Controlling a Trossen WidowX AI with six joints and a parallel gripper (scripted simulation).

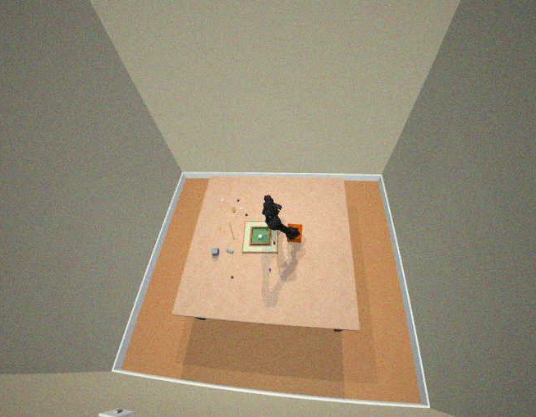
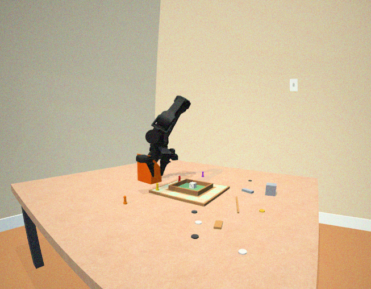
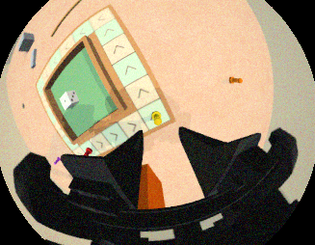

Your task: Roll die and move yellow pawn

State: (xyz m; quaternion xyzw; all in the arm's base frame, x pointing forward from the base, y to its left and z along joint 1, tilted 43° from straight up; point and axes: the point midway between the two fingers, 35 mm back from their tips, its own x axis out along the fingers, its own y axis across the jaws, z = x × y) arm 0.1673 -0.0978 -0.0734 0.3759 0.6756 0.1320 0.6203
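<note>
White die [image 2: 192, 185], one, in tray [image 2: 205, 188]; one yellow pawn [image 2: 157, 186].

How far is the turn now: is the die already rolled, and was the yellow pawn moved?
Done: the die lies in the green tray, so the roll looks finished. In hand: the gripper, part open and holding nothing, hangs above the yellow pawn, which stands on the board's corner square. Left: read the pips, too small to tell here, advance the pawn along the arrows, release, and pull the arm away.

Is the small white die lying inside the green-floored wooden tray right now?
Yes, the small white die rests on the green floor of the brown-walled wooden tray, apart from the end effector.
</note>
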